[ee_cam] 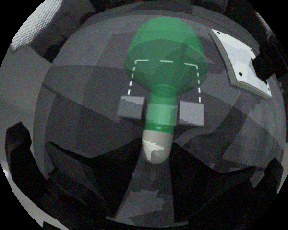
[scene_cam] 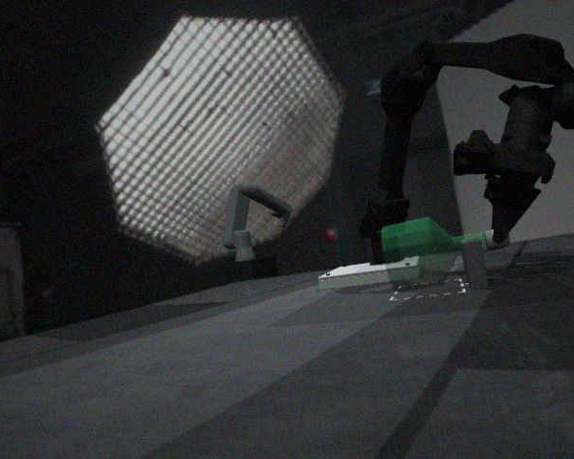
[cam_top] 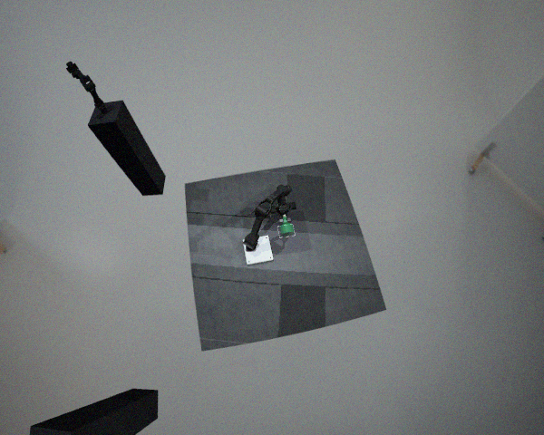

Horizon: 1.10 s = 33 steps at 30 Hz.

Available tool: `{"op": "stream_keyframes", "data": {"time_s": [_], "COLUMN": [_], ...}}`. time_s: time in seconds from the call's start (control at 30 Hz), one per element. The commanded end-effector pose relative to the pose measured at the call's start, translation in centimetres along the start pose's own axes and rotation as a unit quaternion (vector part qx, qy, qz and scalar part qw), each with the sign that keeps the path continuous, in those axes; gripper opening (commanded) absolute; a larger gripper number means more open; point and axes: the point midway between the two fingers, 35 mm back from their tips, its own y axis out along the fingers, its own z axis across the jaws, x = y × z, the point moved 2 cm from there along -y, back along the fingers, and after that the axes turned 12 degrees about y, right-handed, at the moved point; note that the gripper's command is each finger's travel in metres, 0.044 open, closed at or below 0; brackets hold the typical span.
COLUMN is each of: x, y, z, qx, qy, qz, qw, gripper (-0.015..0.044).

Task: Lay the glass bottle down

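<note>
The green glass bottle (cam_top: 286,228) (scene_cam: 415,247) (ee_cam: 164,53) is on its side, neck toward my gripper. My gripper (scene_cam: 499,239) (ee_cam: 156,145) is shut on the pale end of its neck. In the wrist view the neck passes between the two prongs of the grey U-shaped rest (scene_cam: 474,264) (ee_cam: 132,106). The body is over the dashed outline (scene_cam: 392,298) (ee_cam: 142,60), very low over the table. I cannot tell whether it touches the table, nor whether the neck touches the bottom of the rest, which is hidden.
The white base plate (cam_top: 260,255) (scene_cam: 346,276) (ee_cam: 240,64) of my arm lies beside the bottle's body. My arm arches above it. Black pedestals (cam_top: 127,149) stand away from the table, one with another arm (cam_top: 88,84) on top.
</note>
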Motion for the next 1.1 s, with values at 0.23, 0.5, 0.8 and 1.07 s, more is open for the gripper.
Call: {"op": "stream_keyframes", "data": {"time_s": [0.23,0.5,0.8,1.07], "x": [0.0,0.7,4.6,4.9], "y": [0.0,-0.7,-4.9,-5.4], "z": [0.0,0.4,2.5,2.6], "qx": [0.0,-0.024,-0.101,-0.101], "qy": [0.0,-0.002,-0.022,-0.022], "qz": [-0.001,0.028,0.203,0.203], "qw": [1.0,0.999,0.974,0.974], "gripper": [0.029,0.044,0.044,0.044]}}
